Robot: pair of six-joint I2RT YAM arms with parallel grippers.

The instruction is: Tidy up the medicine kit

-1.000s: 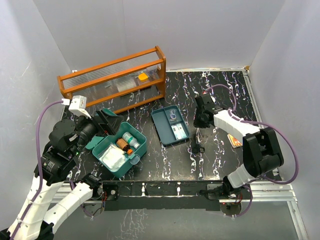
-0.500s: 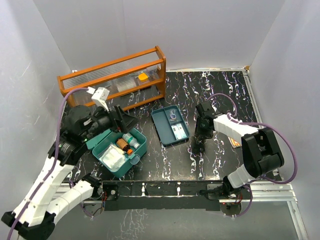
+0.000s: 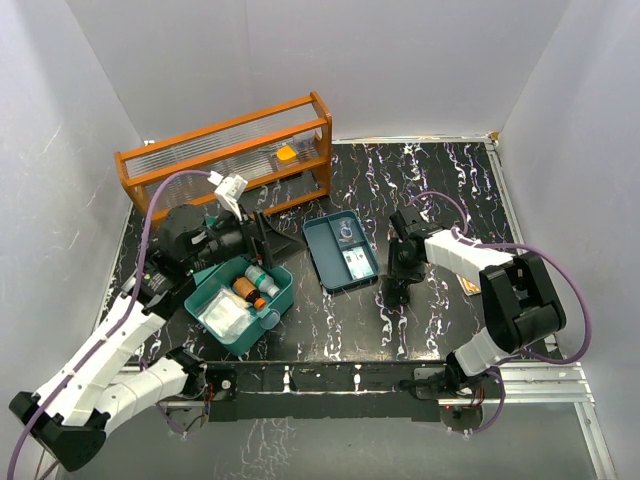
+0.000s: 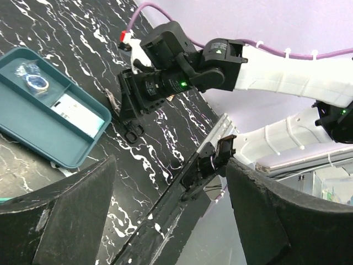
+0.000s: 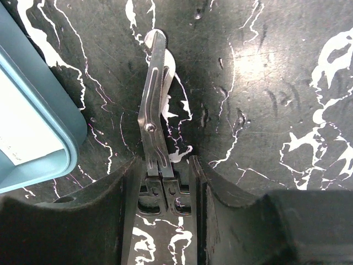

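The teal medicine kit box (image 3: 277,290) stands open at the near left, holding small bottles (image 3: 252,281) and a white packet (image 3: 224,315). Its tray insert (image 3: 322,262) lies apart on the table to the right and holds a white packet and a small coiled item. It also shows in the left wrist view (image 4: 70,160). My left gripper (image 3: 268,232) is open and empty, in the air between box and tray (image 4: 170,165). My right gripper (image 3: 398,283) is down at the table, part open around the black handles of metal scissors (image 5: 153,118), which lie flat right of the tray (image 5: 60,160).
An orange-brown wooden rack (image 3: 230,160) with clear ribbed panels stands at the back left. A small orange card (image 3: 467,282) lies near the right arm. The table's near edge rail (image 4: 182,193) is well clear of the left gripper.
My left arm has swung right from over the kit's lid toward the tray. My right gripper has come down onto the scissors.
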